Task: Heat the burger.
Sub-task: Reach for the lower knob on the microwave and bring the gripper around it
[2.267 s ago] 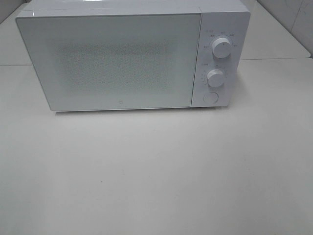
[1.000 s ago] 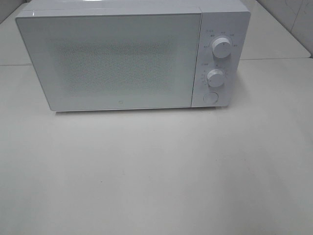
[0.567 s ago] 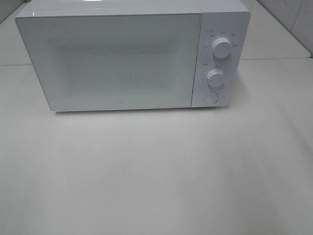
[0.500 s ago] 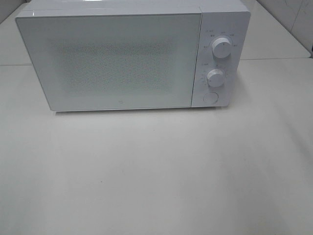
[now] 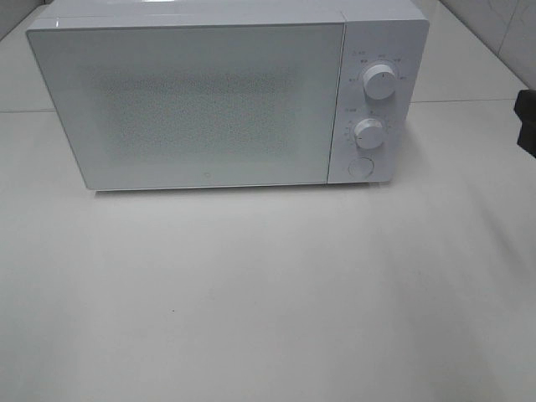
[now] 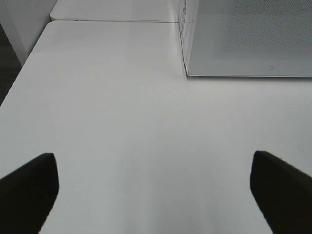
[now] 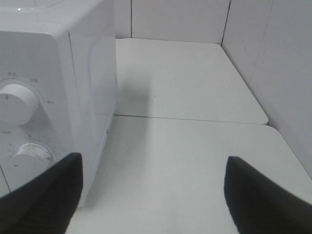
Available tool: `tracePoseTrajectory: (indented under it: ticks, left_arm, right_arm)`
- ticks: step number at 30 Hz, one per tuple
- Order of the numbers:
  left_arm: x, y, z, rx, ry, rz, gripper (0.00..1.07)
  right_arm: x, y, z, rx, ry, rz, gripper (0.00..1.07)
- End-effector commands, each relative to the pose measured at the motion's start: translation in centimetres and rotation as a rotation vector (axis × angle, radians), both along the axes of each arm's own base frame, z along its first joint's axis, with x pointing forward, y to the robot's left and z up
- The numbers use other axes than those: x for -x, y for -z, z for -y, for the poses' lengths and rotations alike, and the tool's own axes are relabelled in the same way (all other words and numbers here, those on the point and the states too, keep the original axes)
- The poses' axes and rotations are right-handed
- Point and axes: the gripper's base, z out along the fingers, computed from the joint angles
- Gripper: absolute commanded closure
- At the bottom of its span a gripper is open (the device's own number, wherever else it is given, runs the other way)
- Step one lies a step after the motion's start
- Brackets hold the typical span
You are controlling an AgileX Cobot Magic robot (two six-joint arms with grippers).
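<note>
The burger is out of view in every frame. A white microwave (image 5: 201,105) stands at the back of the table with its door closed; its frosted window shows nothing inside. My left gripper (image 6: 156,195) is open over bare table, off the microwave's (image 6: 248,39) front left corner, with nothing between its fingers (image 6: 29,195). My right gripper (image 7: 151,195) is open too and empty, beside the microwave's (image 7: 73,73) right side by the knobs. In the high view only a dark part of the right arm (image 5: 527,121) shows at the right edge.
The microwave's control panel carries two white knobs (image 5: 380,82) (image 5: 368,132) and a round button (image 5: 361,167). A white table (image 5: 268,293) spreads in front. Tiled walls (image 7: 273,58) close off the far right corner.
A dark part of the right arm has come into the high view at its right edge. The microwave has not moved.
</note>
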Motion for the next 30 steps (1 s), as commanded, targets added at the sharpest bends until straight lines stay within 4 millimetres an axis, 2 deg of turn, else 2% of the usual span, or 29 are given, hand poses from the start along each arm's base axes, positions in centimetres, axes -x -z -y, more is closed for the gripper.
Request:
tracePoseTrajectory:
  ticks: [1, 14, 22, 28, 30]
  left_arm:
    - [0.0, 0.0, 0.0, 0.007, -0.004, 0.001, 0.06]
    - [0.0, 0.0, 0.0, 0.007, -0.004, 0.001, 0.06]
    - [0.0, 0.0, 0.0, 0.007, -0.004, 0.000, 0.06]
    - [0.0, 0.0, 0.0, 0.007, -0.004, 0.000, 0.06]
    - [0.0, 0.0, 0.0, 0.007, -0.004, 0.000, 0.06]
  right_arm:
    - [-0.1, 0.0, -0.6, 0.041, -0.017, 0.020, 0.31]
    - [-0.6, 0.9, -3.6, 0.095, 0.017, 0.070, 0.31]
    - [-0.6, 3.1, -6.7, 0.125, 0.081, 0.073, 0.31]
    - [-0.7, 4.0, -7.6, 0.123, 0.112, 0.050, 0.31]
    - [-0.8, 4.5, -8.6, 0.125, 0.112, 0.045, 0.31]
